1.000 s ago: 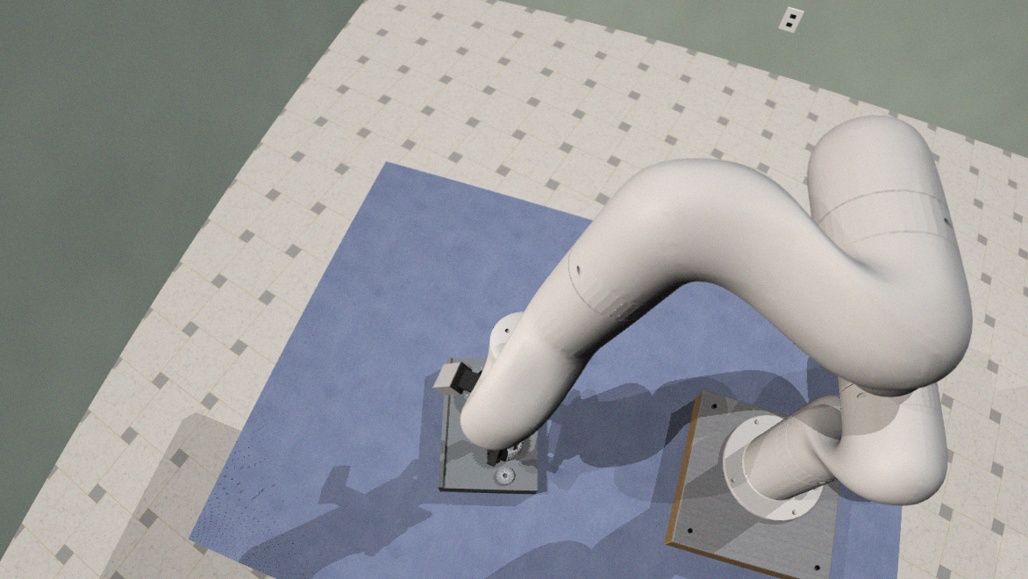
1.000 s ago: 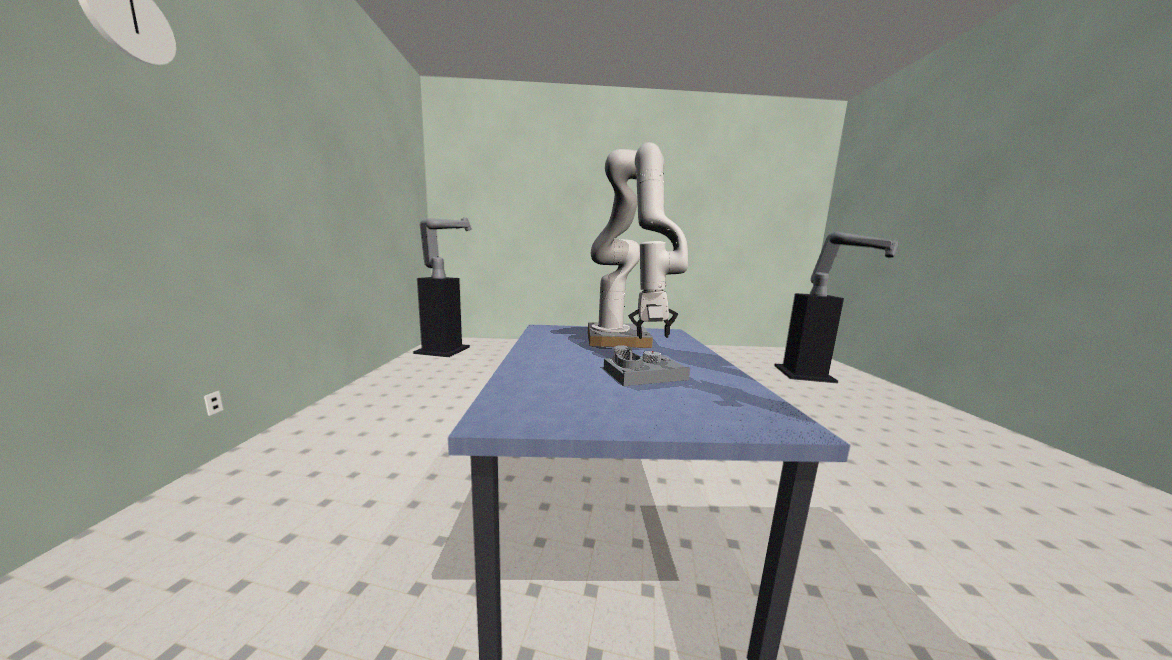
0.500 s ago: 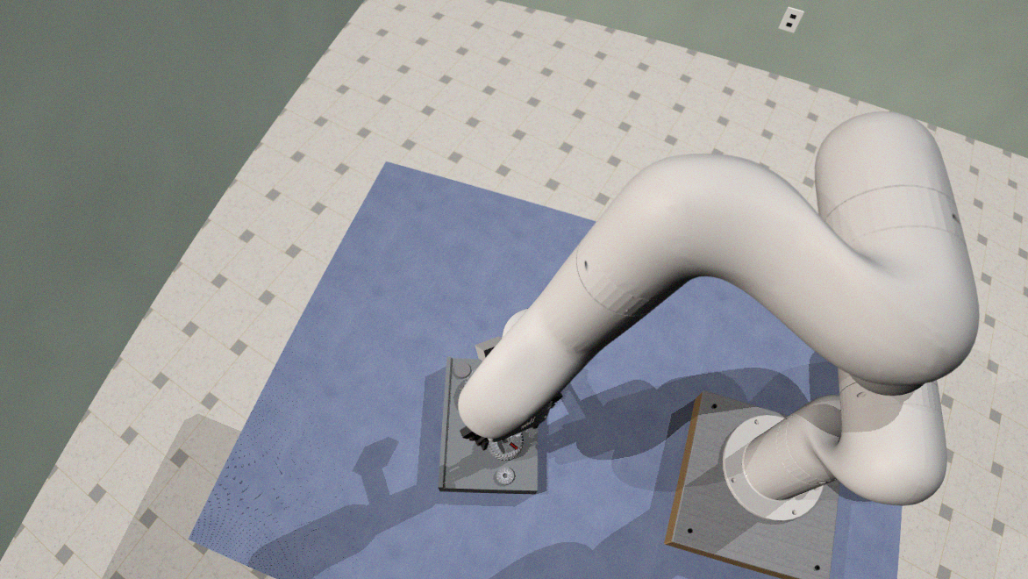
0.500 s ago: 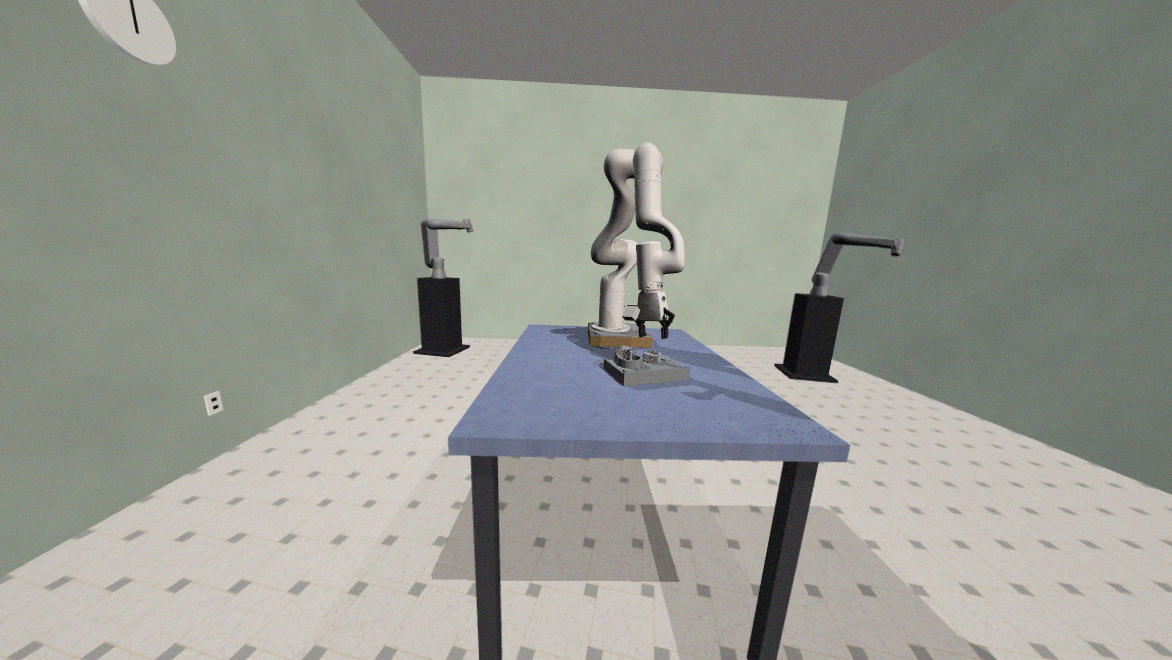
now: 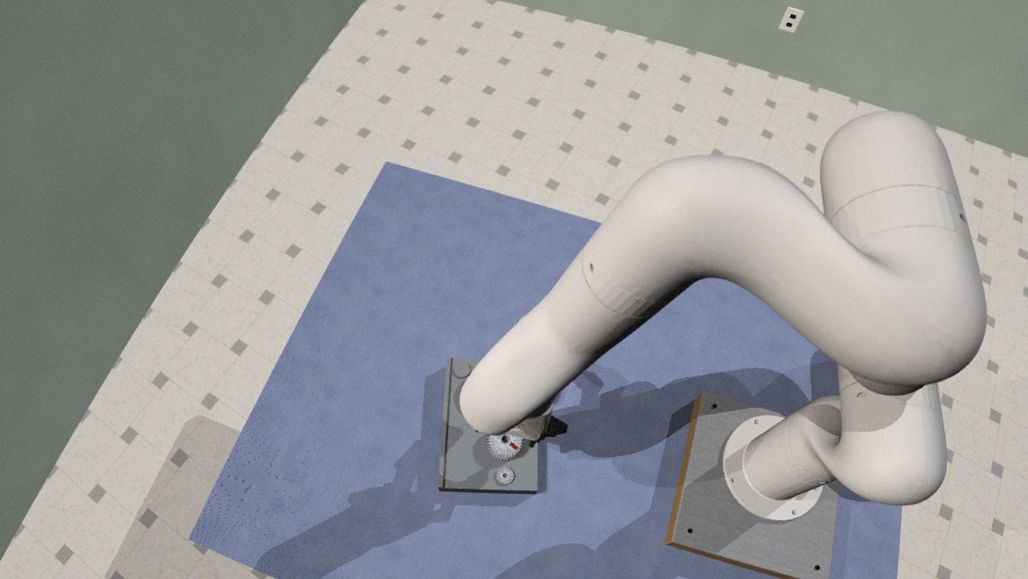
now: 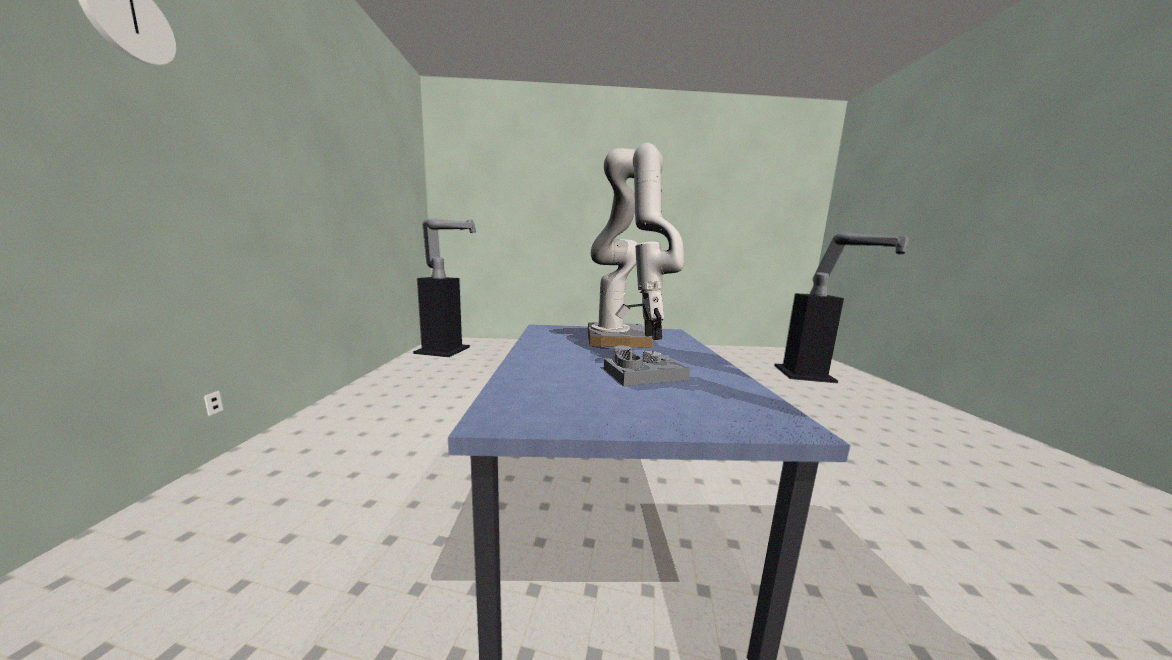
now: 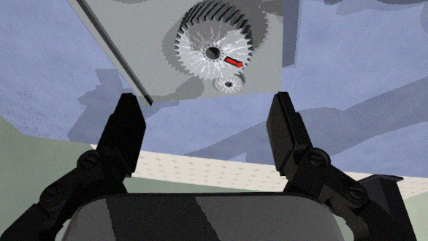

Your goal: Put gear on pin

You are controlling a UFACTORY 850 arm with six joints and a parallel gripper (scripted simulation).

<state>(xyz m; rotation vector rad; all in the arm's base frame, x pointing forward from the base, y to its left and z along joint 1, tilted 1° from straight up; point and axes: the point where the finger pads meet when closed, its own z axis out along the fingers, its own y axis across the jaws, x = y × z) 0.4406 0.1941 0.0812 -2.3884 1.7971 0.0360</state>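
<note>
Gripper (image 7: 206, 109) spread wide, empty, above one timing case (image 7: 146, 44) bearing one arrowed gear (image 7: 213, 51), one small gear (image 7: 228, 84).

A blue table (image 5: 374, 287) is filling the middle of the top view, over a cream floor (image 5: 460, 93) showing small grey diamond insets. A grey timing case (image 7: 153, 44) is sitting at the top of the wrist view, carrying a pale grey gear (image 7: 204, 44) wearing a red arrow (image 7: 233, 61). Black fingers are framing the lower half. The white arm (image 5: 719, 230) is crossing sage-green walls (image 6: 205, 245).
</note>
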